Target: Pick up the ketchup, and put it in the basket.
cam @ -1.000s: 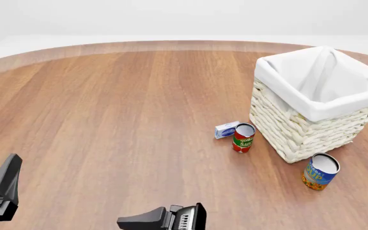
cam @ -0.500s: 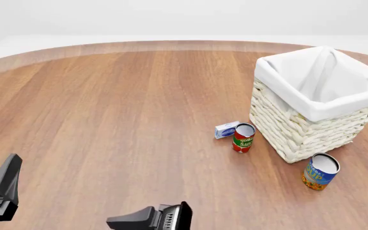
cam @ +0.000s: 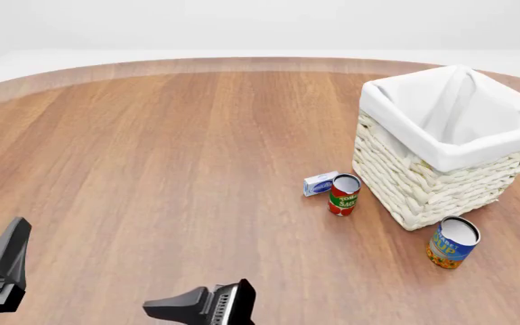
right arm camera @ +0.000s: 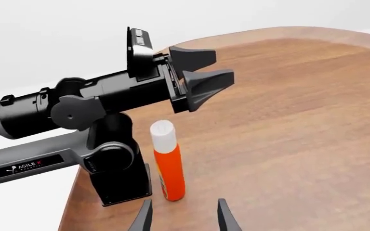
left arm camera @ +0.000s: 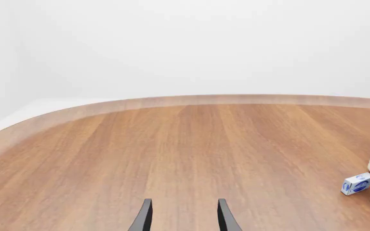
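The ketchup (right arm camera: pixel 167 162), an orange-red bottle with a tall white cap, shows only in the right wrist view. It stands upright on the table's near edge beside the left arm's base (right arm camera: pixel 117 178). My right gripper (right arm camera: pixel 183 219) is open and empty, pointing at the bottle from a short way off. In the front view it (cam: pixel 165 310) sits at the bottom edge, pointing left. My left gripper (cam: pixel 3 267) is open and empty at the bottom left, and it also shows in its own wrist view (left arm camera: pixel 183 219). The basket (cam: pixel 422 183) stands at the right.
A red tomato sauce can (cam: pixel 343 195) and a small white-blue box (cam: pixel 319 183) stand just left of the basket. A blue-and-yellow can (cam: pixel 452 242) stands in front of it. The left arm (right arm camera: pixel 95 103) reaches over the ketchup in the right wrist view.
My right gripper has moved left along the front view's bottom edge. The left gripper and the table's objects have not moved.
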You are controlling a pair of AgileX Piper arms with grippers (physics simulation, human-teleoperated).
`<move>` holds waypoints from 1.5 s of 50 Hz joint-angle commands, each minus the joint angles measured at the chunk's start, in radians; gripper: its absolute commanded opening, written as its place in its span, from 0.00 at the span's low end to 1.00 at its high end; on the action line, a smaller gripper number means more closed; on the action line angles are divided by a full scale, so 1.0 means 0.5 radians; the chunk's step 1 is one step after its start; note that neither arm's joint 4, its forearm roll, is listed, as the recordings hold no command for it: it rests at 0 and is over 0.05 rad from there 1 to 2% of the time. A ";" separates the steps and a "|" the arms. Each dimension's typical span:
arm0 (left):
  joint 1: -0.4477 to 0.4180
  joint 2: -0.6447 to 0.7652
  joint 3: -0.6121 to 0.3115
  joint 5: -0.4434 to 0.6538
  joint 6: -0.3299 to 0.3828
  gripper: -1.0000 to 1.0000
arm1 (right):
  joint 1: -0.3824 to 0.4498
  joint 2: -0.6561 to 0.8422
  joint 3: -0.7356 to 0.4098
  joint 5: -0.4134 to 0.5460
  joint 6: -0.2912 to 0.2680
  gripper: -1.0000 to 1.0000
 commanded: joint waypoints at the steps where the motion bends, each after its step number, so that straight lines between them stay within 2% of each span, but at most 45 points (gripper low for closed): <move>1: 0.000 0.000 0.000 0.000 0.000 1.00 | -0.010 0.068 -0.041 -0.018 0.014 1.00; 54: 0.000 0.000 0.000 0.000 0.000 1.00 | 0.003 0.175 -0.221 0.091 0.017 1.00; 75: 0.000 0.000 0.000 0.000 0.000 1.00 | -0.001 0.206 -0.243 0.079 0.035 1.00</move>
